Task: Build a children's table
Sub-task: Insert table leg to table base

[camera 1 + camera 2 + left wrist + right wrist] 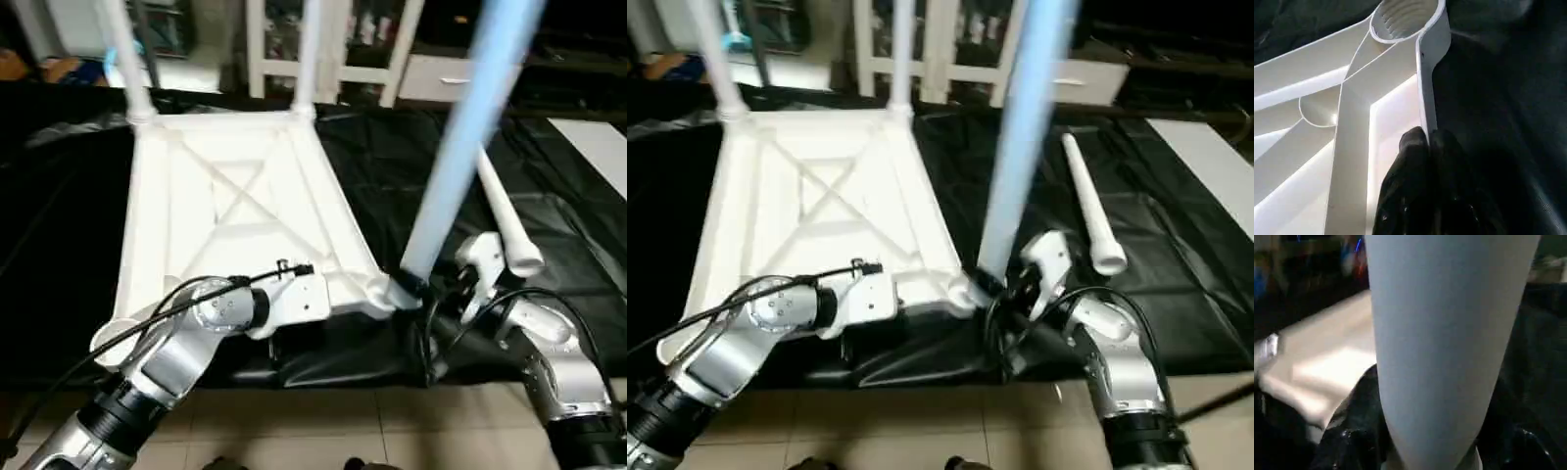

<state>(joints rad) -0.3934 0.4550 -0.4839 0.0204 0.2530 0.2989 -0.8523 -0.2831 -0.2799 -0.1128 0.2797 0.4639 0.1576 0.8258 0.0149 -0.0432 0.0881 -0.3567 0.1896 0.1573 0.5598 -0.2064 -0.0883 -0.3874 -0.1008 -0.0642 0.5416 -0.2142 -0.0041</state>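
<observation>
the white plastic square table top [235, 215] lies upside down on a black sheet [411, 166], its x-shaped ribs facing up, and everything else is placed from it. two long tapered white tube legs stand upright in its far corner sockets: the far left leg [125, 59] and the far right leg [310, 59]. a third white tube leg [460, 137] is held up beside the near right corner socket [387, 292], leaning a little away from the top toward the upper right. the fourth white tube leg [507, 220] lies flat on the black sheet just beyond the top's right side, its wide end pointing toward the robot.

the left tool [1427, 147] is closed on the top's near rim [1425, 98], one black finger [1410, 147] inside the wall and the other outside, a short way along the rim from the empty near right corner socket, whose inside is ribbed. the right tool [1004, 294] grips the third leg at its base, just to the right of the near right corner socket, with a black finger [1359, 421] on each side of the tube.

behind the top's far edge stands a white glass-door cabinet [343, 49]. beyond its right side, past the lying leg, a white flat board [598, 147] rests on the black sheet. below the top's near edge is a tiled floor [343, 421].
</observation>
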